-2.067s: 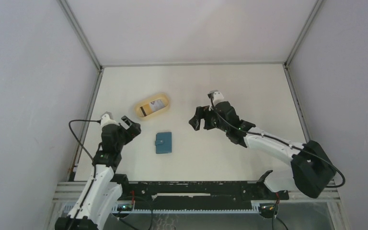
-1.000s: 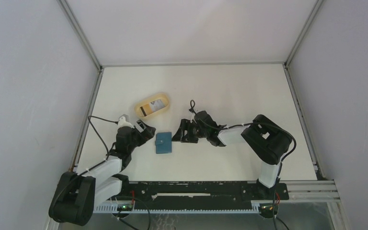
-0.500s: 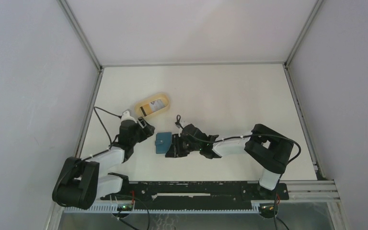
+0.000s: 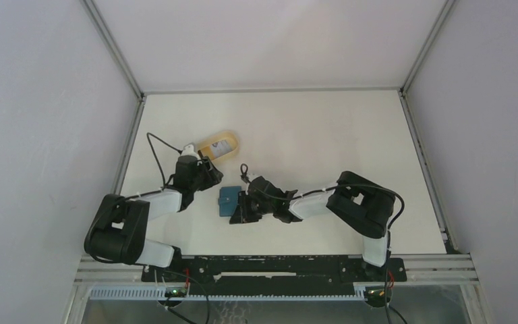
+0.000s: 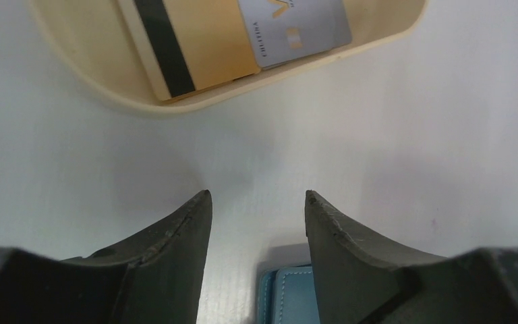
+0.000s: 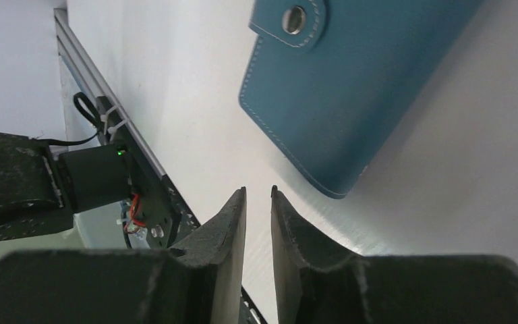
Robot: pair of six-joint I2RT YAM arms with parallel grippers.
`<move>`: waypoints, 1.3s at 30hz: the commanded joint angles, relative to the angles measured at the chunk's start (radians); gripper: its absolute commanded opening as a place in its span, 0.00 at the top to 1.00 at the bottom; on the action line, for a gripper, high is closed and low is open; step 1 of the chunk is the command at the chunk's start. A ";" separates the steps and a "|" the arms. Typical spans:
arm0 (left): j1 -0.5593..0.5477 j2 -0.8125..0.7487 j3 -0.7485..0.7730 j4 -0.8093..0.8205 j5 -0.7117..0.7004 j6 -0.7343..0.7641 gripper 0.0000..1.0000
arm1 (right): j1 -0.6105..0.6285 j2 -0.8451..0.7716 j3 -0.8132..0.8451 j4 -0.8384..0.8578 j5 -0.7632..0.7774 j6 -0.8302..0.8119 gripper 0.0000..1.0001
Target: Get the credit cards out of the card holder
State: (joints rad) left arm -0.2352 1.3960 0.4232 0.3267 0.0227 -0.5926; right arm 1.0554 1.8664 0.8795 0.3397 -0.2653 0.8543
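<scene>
The card holder (image 4: 229,200) is a teal-blue wallet lying closed on the table, its snap tab (image 6: 297,19) fastened. My left gripper (image 4: 209,178) hovers open at its far-left corner; the left wrist view shows a corner of the card holder (image 5: 290,297) beside my right-hand finger (image 5: 351,263), with nothing between the jaws. My right gripper (image 4: 239,211) sits low at the card holder's (image 6: 351,88) near-right corner, jaws narrowed to a thin gap and holding nothing. Two credit cards (image 5: 189,47) lie in the tan dish (image 5: 195,101), one yellowish with a dark stripe, one grey.
The tan oval dish (image 4: 232,143) stands just beyond my left gripper, partly hidden by the left arm. The table's near edge, with a black rail (image 6: 141,196) and wiring, runs close behind my right gripper. White enclosure walls stand on both sides.
Both arms have come in low to the card holder, the left from the left side and the right from the far right. Both grippers' jaws have narrowed.
</scene>
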 commanded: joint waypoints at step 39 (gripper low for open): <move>-0.306 -0.259 -0.196 0.043 0.026 -0.177 0.56 | -0.304 0.031 0.198 -0.087 -0.049 -0.154 0.72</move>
State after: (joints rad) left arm -0.4820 1.1675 0.2512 0.3462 -0.0784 -0.6910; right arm 0.7567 1.9125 0.9825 0.1661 -0.3283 0.7258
